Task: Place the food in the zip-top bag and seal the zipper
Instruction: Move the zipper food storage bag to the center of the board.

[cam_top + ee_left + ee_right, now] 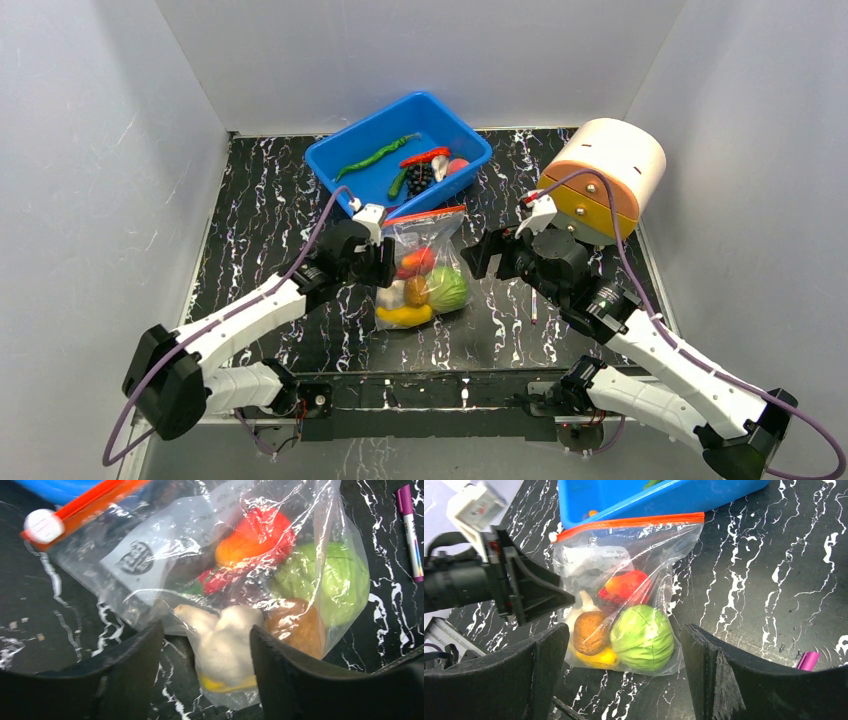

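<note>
The black, white-veined surface [260, 200] carries a blue tub [430, 125] at its far side, with a long green pepper, a red chili and dark grapes in it. A cream-coloured drum [610, 165] stands at the far right.

The left tool [206, 630] is at the near-left part of the zip-top bag [430, 232], its jaws apart. The wrist view shows the bag's lower corner and the white mushroom in the gap between them, but I cannot tell whether either finger touches the plastic. The right tool [624, 629] hangs to the right of the bag, jaws wide and nothing between them.

The bag lies flat in the middle of the surface, between the two tools, with its mouth pointing away from the arms and just beside the tub's near wall. The food [425, 285] is inside, bunched at the near end: green melon, red and orange pieces, a brown piece, the mushroom and a yellow piece.

The zipper [629, 521] runs left to right along the far edge, beyond both tools. Whether it is pressed shut along its length I cannot tell. Its small white end [44, 526] sits at the left, so the left arm looks the nearer one to run it across, while the right could steady the bag.

A pink-capped pen [411, 535] lies right of the bag.
</note>
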{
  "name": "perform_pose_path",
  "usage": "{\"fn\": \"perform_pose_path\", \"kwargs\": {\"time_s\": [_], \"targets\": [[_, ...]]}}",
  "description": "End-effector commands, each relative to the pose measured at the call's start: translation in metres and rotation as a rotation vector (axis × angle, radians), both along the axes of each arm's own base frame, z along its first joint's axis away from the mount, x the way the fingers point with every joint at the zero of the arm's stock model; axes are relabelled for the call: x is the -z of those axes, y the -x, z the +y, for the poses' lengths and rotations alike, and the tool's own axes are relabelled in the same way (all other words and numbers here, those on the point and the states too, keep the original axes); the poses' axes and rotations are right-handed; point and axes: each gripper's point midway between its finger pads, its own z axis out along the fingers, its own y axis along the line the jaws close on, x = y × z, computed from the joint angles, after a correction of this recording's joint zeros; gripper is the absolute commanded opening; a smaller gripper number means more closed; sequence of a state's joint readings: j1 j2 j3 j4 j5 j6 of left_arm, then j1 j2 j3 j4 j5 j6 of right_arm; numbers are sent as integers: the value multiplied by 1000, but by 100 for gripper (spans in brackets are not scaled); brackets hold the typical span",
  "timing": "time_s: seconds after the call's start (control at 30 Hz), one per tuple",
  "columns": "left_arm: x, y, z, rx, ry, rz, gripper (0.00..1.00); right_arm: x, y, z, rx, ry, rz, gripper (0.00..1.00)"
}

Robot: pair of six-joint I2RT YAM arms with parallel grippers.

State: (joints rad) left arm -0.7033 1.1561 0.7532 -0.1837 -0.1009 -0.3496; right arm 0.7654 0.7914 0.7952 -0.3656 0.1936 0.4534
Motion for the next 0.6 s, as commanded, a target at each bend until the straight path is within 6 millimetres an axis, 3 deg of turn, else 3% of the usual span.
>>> {"fn": "perform_pose_path", "kwargs": {"time_s": [0.0, 0.17, 0.3, 0.57], "targets": [[-1, 4, -36, 105, 142, 36, 49, -31, -1, 5, -13, -89, -70, 81], [2, 28, -64, 164, 303, 141, 39, -33, 0, -5, 25, -74, -81, 82], [-2, 42, -72, 144, 393, 186, 38, -30, -1, -13, 55, -68, -90, 84], [-28, 60, -96, 150, 581, 242, 35, -33, -4, -17, 79, -60, -101, 87]]}}
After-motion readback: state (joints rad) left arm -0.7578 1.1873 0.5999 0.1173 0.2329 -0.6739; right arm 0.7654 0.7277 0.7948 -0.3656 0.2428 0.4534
